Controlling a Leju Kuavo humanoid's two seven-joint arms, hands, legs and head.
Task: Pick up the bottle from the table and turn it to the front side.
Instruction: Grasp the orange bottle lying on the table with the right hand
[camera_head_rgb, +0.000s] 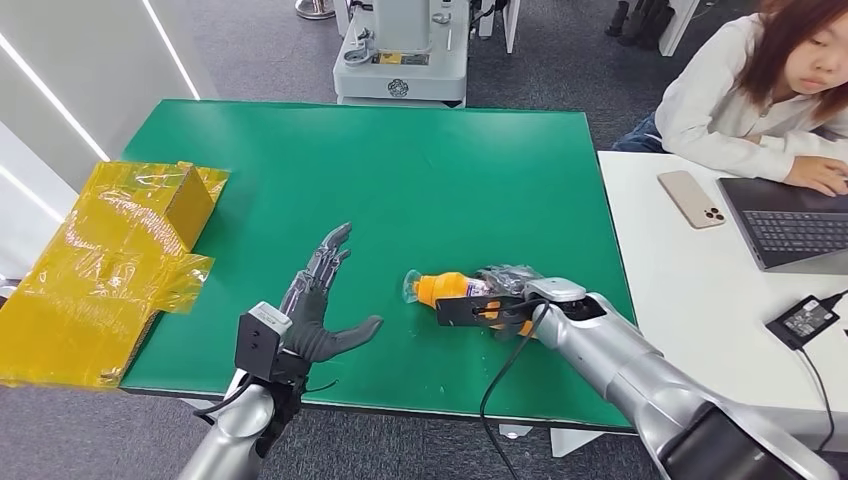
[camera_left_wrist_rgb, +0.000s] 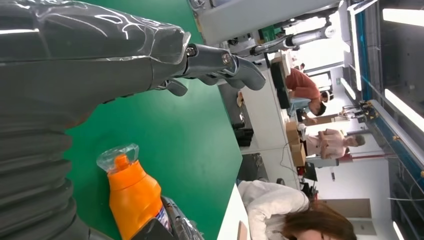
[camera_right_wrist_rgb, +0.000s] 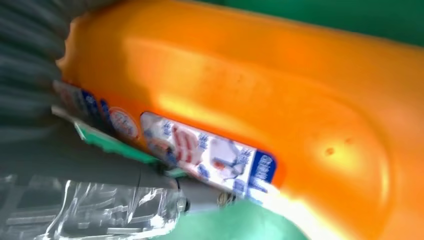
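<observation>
An orange bottle (camera_head_rgb: 447, 288) with a clear cap lies on its side on the green table (camera_head_rgb: 400, 170), cap pointing left. My right hand (camera_head_rgb: 508, 296), wrapped in clear plastic, grips the bottle's body from the right; the right wrist view shows the bottle (camera_right_wrist_rgb: 250, 100) and its blue and white label pressed against the fingers (camera_right_wrist_rgb: 95, 210). My left hand (camera_head_rgb: 318, 305) hovers to the left of the bottle with its fingers spread and nothing in it. In the left wrist view the left hand (camera_left_wrist_rgb: 100, 60) is apart from the bottle (camera_left_wrist_rgb: 132, 200).
A yellow plastic-wrapped box (camera_head_rgb: 120, 250) overhangs the table's left edge. To the right stands a white table (camera_head_rgb: 680, 290) with a phone (camera_head_rgb: 690, 198), a laptop (camera_head_rgb: 790, 225) and a charger (camera_head_rgb: 805, 318); a person (camera_head_rgb: 760, 90) sits at it. A grey machine (camera_head_rgb: 400, 50) stands behind.
</observation>
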